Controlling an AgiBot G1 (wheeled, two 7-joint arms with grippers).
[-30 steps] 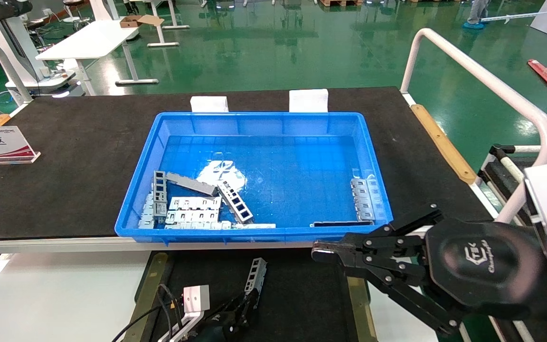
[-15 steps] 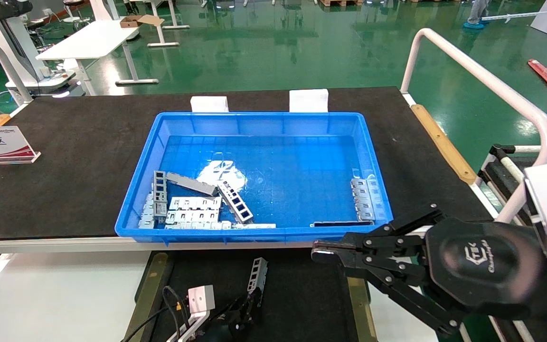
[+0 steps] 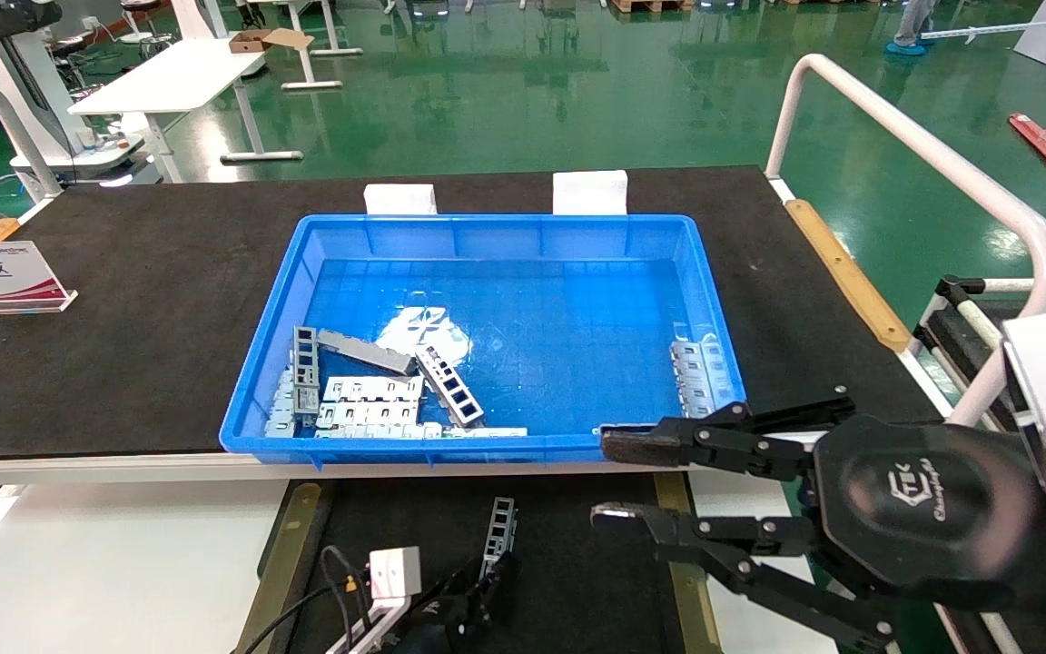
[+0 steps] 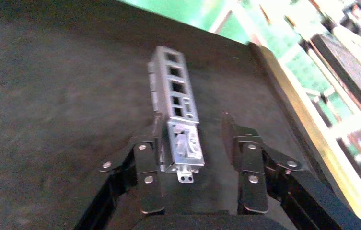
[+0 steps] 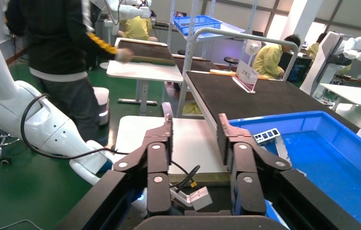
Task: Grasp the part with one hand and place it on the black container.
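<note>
Left gripper (image 4: 192, 139): jaws parted, one finger alongside the part (image 4: 176, 110), the other clear of it. Part lies on the black container (image 4: 49, 96), well in from its near edge. Judged light, rigid, smooth sheet metal; slippery on flats. Best hold: across long side walls, mid-length. Right gripper (image 3: 609, 481): open, empty, hovering beside the blue crate (image 3: 255, 404).

The blue crate (image 3: 487, 336) sits on the black desk (image 3: 123, 300), with slotted plates (image 3: 369, 400) heaped at its 7 o'clock corner. At 6 o'clock from the crate, the left tool (image 3: 478, 604) has let go of the part (image 3: 499, 527) on the black container (image 3: 577, 554). At 4 o'clock the right tool (image 3: 618, 481) hangs with fingers spread.
</note>
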